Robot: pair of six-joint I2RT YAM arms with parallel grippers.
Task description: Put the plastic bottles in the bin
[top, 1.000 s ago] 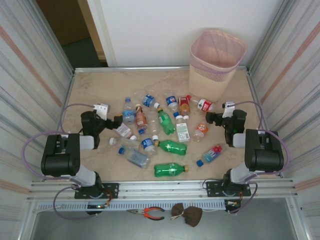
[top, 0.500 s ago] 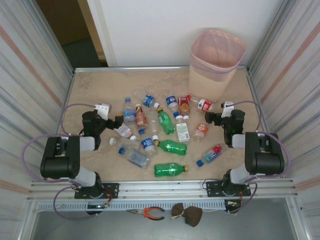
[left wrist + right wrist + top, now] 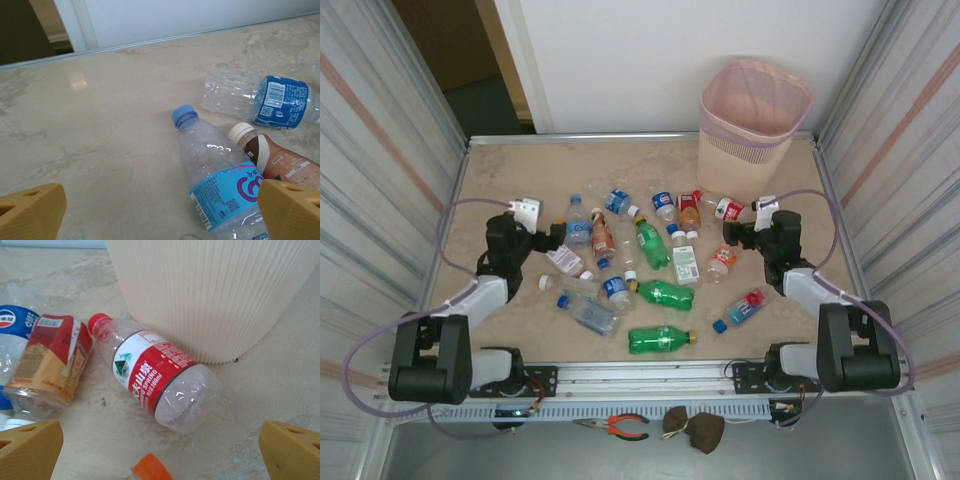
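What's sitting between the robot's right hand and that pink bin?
A red-labelled clear bottle lies on its side right at the base of the bin, just ahead of the open right hand. The right wrist view shows it plainly.

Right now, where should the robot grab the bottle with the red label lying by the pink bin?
Around its red-labelled middle, I'd say. The red-label bottle lies on its side, so the open right gripper should come down from above, straddling the round body. The bin stands close behind it, leaving little room on that side.
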